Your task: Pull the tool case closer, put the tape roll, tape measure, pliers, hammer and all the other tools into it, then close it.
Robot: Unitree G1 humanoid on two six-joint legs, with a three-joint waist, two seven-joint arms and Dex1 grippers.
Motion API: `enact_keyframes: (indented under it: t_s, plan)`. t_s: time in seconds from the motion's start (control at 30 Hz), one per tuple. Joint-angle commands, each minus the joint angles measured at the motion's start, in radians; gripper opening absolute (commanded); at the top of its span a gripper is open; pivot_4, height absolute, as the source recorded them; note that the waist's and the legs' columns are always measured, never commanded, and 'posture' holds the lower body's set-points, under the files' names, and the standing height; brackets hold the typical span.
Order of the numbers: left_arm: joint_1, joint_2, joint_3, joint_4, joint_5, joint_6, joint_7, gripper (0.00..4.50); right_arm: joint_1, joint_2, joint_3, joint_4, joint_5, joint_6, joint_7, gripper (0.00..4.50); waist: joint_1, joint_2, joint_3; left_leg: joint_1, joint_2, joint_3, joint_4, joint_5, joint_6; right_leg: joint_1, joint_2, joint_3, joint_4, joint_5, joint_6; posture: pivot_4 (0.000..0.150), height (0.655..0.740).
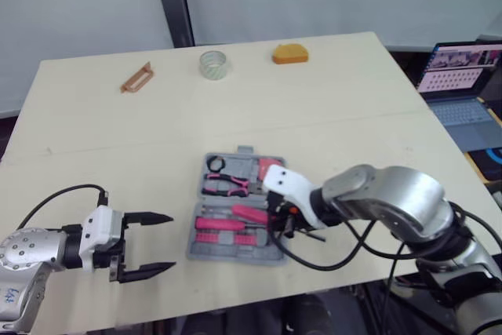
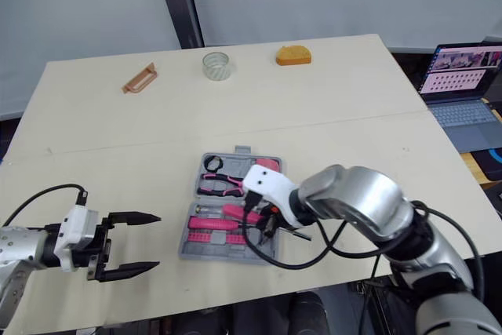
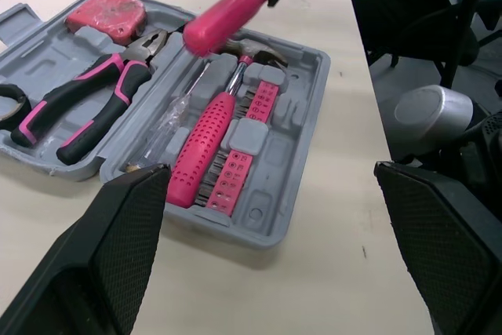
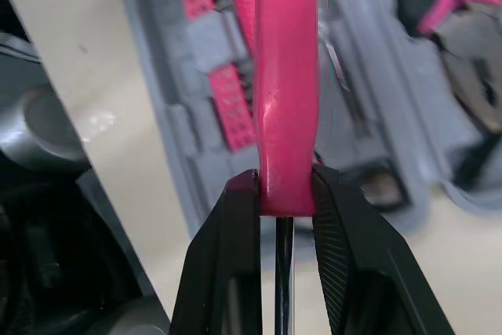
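The grey tool case [image 1: 205, 252] lies open near the table's front edge. In it lie pink-handled pliers [image 3: 86, 107], a red tape measure [image 3: 106, 15], a pink-handled hammer [image 3: 208, 147] and a rack of bits. My right gripper [image 4: 286, 186] is shut on a pink-handled screwdriver [image 4: 286, 76], which it holds just above the case's right half. My left gripper [image 1: 171, 242] is open with nothing in it, well above the table left of the case. A clear tape roll [image 1: 212, 64] stands at the far edge of the table.
An orange object [image 1: 290, 53] sits right of the tape roll and a brown handle-shaped piece [image 1: 136, 78] lies to its left. A laptop [image 1: 463, 76] stands beyond the table's right edge. The case is close to the table's front edge.
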Motion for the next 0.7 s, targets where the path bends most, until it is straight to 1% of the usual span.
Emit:
enact_keyframes:
  t_s: [0.03,0.13,0.23,0.33,0.53,0.7]
  plan:
    - [0.032,0.015,0.043,-0.044,-0.027,0.011,-0.012,4.50,-0.040,0.057,0.042,0.029,-0.014,-0.014,-0.016,0.38,-0.008,0.000,0.000,0.000,0.000,0.000,0.000,0.000,0.000,0.000,0.000,0.000,0.000,0.000,0.000,0.150,0.7400]
    - [0.057,0.020,0.073,-0.054,-0.035,0.014,-0.022,4.50,-0.057,0.105,0.066,0.059,-0.017,-0.009,-0.017,0.38,-0.009,0.000,0.000,0.000,0.000,0.000,-0.001,0.000,0.000,-0.001,0.000,0.000,0.000,0.000,0.000,0.150,0.7400]
    - [0.119,0.029,0.116,-0.059,-0.033,0.002,-0.056,4.50,-0.068,0.148,0.111,0.095,-0.035,-0.018,-0.029,0.38,-0.014,0.000,0.000,0.000,0.000,0.000,-0.001,0.000,0.000,-0.002,0.000,-0.001,0.001,0.000,0.000,0.150,0.7400]
    - [0.158,0.033,0.144,-0.052,-0.027,-0.015,-0.084,4.50,-0.083,0.171,0.149,0.129,-0.047,-0.041,-0.021,0.38,-0.014,0.000,0.000,0.001,0.000,0.000,-0.002,0.000,0.000,-0.002,0.000,-0.001,0.003,0.000,0.000,0.150,0.7400]
    - [0.176,0.026,0.182,-0.013,-0.014,-0.052,-0.094,4.50,-0.096,0.225,0.218,0.204,-0.076,-0.094,-0.011,0.38,-0.010,-0.001,-0.001,0.001,0.000,0.000,-0.001,0.000,0.000,-0.003,0.000,0.000,0.004,0.000,0.000,0.150,0.7400]
    - [0.177,0.035,0.219,0.031,-0.006,-0.074,-0.106,4.50,-0.104,0.259,0.247,0.244,-0.088,-0.114,-0.003,0.38,-0.011,-0.001,-0.001,0.001,0.000,0.000,-0.001,0.000,0.000,-0.003,0.000,-0.001,0.005,0.000,0.000,0.150,0.7400]
